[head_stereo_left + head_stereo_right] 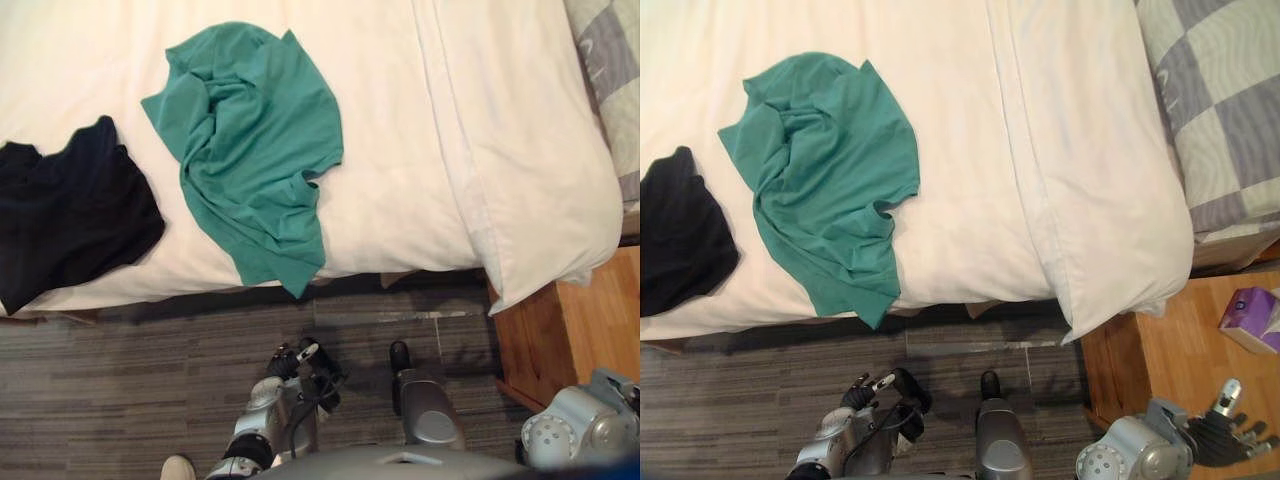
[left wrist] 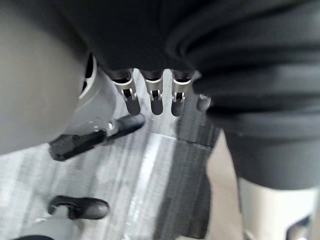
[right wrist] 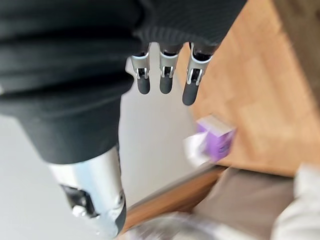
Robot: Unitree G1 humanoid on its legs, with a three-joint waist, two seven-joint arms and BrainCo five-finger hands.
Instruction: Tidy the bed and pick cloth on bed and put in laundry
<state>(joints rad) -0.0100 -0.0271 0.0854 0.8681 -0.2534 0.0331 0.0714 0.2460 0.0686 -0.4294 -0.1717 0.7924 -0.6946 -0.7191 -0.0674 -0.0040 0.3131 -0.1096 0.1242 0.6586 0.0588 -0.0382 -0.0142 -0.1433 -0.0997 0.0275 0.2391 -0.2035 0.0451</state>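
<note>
A crumpled green T-shirt (image 1: 250, 150) lies on the white bed sheet (image 1: 400, 200), its lower end hanging over the near edge. Left of it, a black garment (image 1: 70, 210) is bunched up near the same edge. My right hand (image 1: 1215, 435) hangs low at the right over the wooden bedside table, fingers (image 3: 165, 80) straight and empty. My left hand (image 2: 155, 97) hangs beside my body above the floor, its fingers straight and holding nothing. Both hands are well short of the bed and the clothes.
A white pillow (image 1: 520, 150) lies along the right part of the bed, with a grey checked cover (image 1: 1220, 100) beyond it. A wooden bedside table (image 1: 1160, 340) carries a purple tissue box (image 1: 1250, 318). Grey striped carpet (image 1: 120, 380) runs along the bed.
</note>
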